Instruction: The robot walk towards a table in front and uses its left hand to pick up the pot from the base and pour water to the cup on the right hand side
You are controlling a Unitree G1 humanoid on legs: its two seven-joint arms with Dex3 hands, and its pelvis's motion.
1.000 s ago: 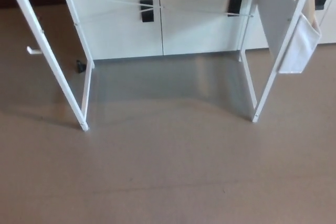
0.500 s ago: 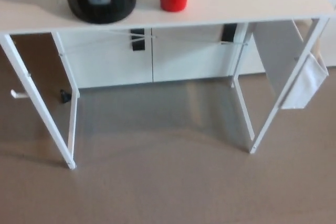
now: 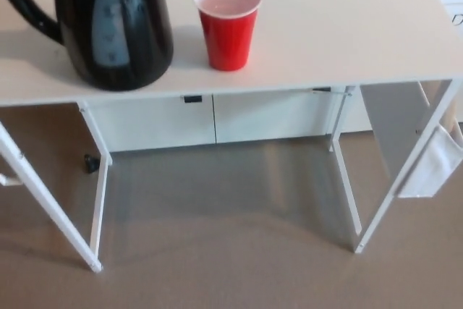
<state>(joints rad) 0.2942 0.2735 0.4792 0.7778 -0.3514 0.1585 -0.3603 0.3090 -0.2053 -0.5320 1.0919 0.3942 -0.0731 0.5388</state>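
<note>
Neither my left hand nor my right hand shows anywhere in the head view, so I cannot tell whether they are released, clenched or grasping anything

The pot point(image 3: 108, 23) stands upright on the pale surface point(image 3: 347, 27) at about 10 o'clock in the view. Its top is cut off by the upper edge, so its lid and spout are hidden; its handle curves out toward 9 o'clock and is clipped too. A grey water window shows on its near side. I cannot make out a separate base under it, black blending into black

The red cup point(image 3: 228, 23) stands upright just beside the pot, toward 3 o'clock of it, apart from it. Its pale inside is visible, but whether it holds anything I cannot tell

Below the surface edge, white cabinet doors point(image 3: 217, 117) are mostly hidden. A white pouch point(image 3: 434, 168) hangs at 4 o'clock, partly cut off. A small dark thing point(image 3: 90, 163) on the floor point(image 3: 231, 251) at 8 o'clock is too small to identify
</note>
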